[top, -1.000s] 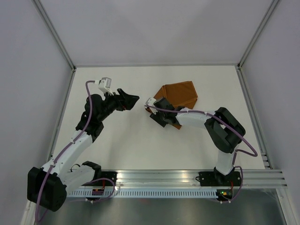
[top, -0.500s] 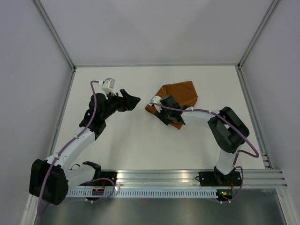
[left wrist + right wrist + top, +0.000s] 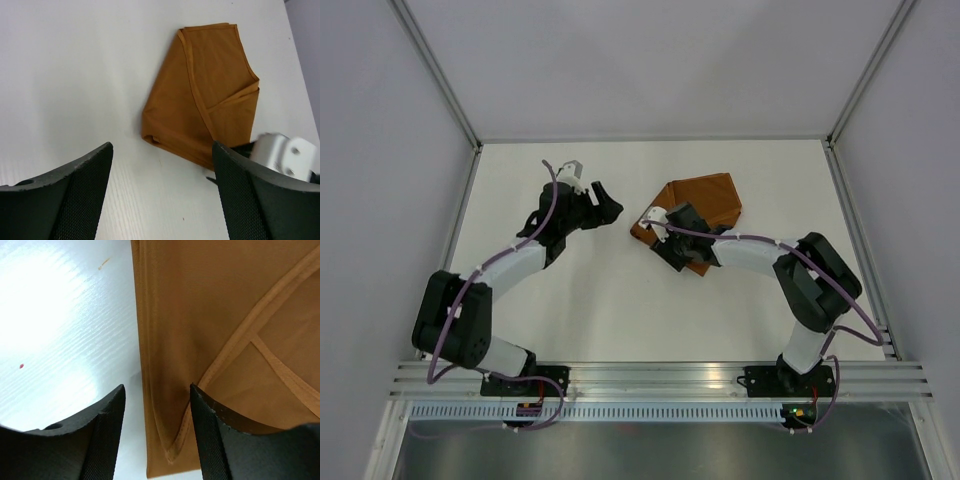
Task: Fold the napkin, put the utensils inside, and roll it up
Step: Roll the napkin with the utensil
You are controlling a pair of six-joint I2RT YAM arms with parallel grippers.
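From above, the napkin (image 3: pixel 705 198) lies flat on the bench (image 3: pixel 610 310) in the far half, right of the middle, nearer the far edge than the near one. It is folded into a compact, many-sided packet rather than spread out as a square. The right claw (image 3: pixel 665 242) sits at the packet's near-left edge. The left claw (image 3: pixel 607 208) hangs just left of it, apart from the cloth. In the left wrist view that claw's jaws stand wide apart with only bare bench between them, so it grips nothing. The packet beyond shows several overlapping layers and a diagonal hem (image 3: pixel 200 107). In the right wrist view the jaws are also parted and straddle the napkin's folded left edge close above it. No cloth looks pinched, and whether they touch it I cannot tell. No knife shows in any view; it may be hidden in the layers or out of frame, I cannot say which. As I judge it, the folding is largely done, the knife's placing is unconfirmed, and the rolling is not yet begun, since the cloth lies flat.
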